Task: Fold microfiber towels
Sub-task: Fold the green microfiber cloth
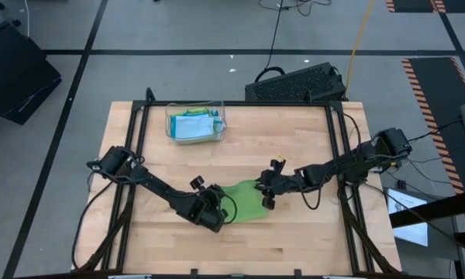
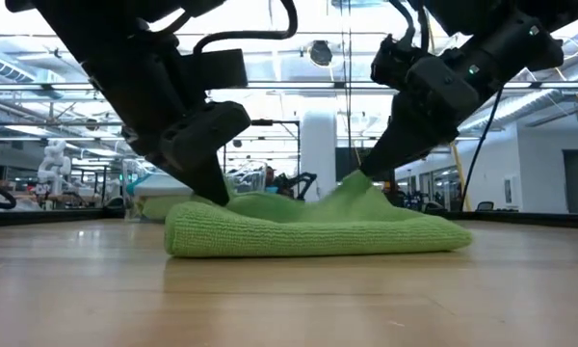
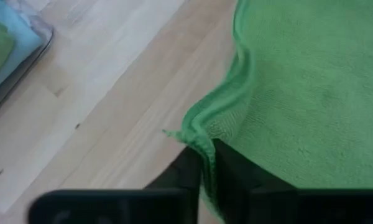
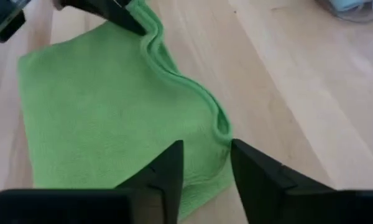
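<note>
The wooden tabletop [image 1: 294, 232] carries a folded lime green microfiber towel [image 1: 244, 200] near its middle, and a clear plastic tray [image 1: 195, 124] of blue and green towels [image 1: 192, 126] stands well apart at the far left. The left hand [image 1: 219, 208] pinches the towel's left edge. The right hand [image 1: 267, 188], fingers [image 4: 168, 168] spread, straddles its right corner.

**Non-task items in view**

Wooden table [image 1: 294, 240] — light planks, bordered by a black metal frame [image 1: 132, 147]. Clear plastic tray [image 1: 220, 128] sits near the table's far edge, toward the left side. On the grey floor beyond the far edge: a black perforated case [image 1: 298, 84], with a dark cable [image 1: 277, 35] and a yellow cable [image 1: 360, 31] running off — black tape lines [image 1: 85, 54] cross the floor.
</note>
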